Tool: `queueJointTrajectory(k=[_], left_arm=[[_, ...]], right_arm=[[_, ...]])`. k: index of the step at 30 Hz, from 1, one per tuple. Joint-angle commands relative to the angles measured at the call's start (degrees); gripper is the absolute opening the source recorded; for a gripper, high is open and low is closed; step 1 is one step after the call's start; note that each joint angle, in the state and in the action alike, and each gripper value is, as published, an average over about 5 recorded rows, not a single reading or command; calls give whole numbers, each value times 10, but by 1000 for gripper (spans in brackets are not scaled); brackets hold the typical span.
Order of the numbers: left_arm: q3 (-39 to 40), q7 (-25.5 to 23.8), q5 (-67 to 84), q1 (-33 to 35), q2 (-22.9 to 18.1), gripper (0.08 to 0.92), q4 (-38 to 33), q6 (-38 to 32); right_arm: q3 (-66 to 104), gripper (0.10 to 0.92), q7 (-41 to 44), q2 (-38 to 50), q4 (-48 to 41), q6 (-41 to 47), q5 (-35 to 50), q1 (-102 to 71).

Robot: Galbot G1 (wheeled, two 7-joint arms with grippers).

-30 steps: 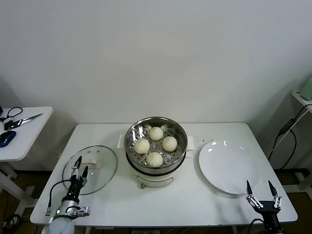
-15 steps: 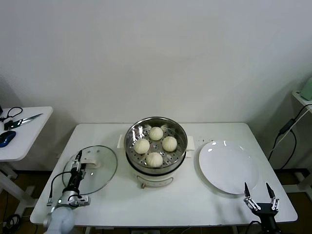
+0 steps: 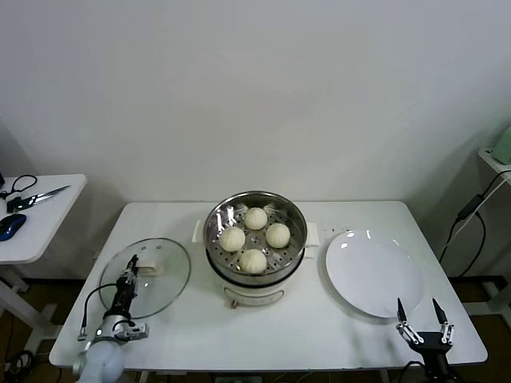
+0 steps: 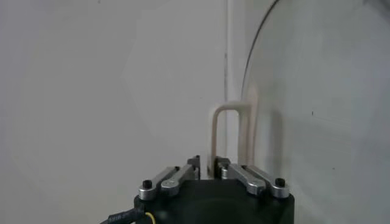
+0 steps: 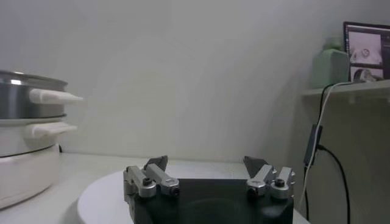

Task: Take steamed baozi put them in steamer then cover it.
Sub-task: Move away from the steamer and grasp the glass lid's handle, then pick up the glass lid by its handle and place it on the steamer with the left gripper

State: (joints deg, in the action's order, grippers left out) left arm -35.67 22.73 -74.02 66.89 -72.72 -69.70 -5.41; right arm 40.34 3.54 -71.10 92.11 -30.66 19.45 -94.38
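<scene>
The left gripper (image 3: pixel 128 275) is closing on the cover's handle (image 4: pixel 230 137), at the tabletop's left; four baozi (image 3: pixel 254 261) sit in the steamer (image 3: pixel 255 238). Lift level, then centre it. The right gripper (image 3: pixel 422 317) idles, fingers spread.

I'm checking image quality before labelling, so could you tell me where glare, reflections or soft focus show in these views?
Head view: bright highlights on the white plate and a sheen on the glass cover; the steamer rim shines. Left wrist view: the left claw is closing on the cover's handle, whose pane looks hazy and washed out. Right wrist view: the open right claw is sharp; the shelf behind is soft.
</scene>
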Motion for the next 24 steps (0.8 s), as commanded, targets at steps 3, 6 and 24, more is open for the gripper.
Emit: queueJointTrajectory(k=[3,6,24], left_arm=[[1,1,5,-1,0,163,-2,1],[2,-3,25,2,4,146,-22,0],[-15,-227,290,61,200,146,-396,217]], right_arm=[[0,823,-4,0,-1,4,-4,3],[0,823,-7,1,-1,4,-5,4],[-5,823,-16,1,4,21,-28,15]])
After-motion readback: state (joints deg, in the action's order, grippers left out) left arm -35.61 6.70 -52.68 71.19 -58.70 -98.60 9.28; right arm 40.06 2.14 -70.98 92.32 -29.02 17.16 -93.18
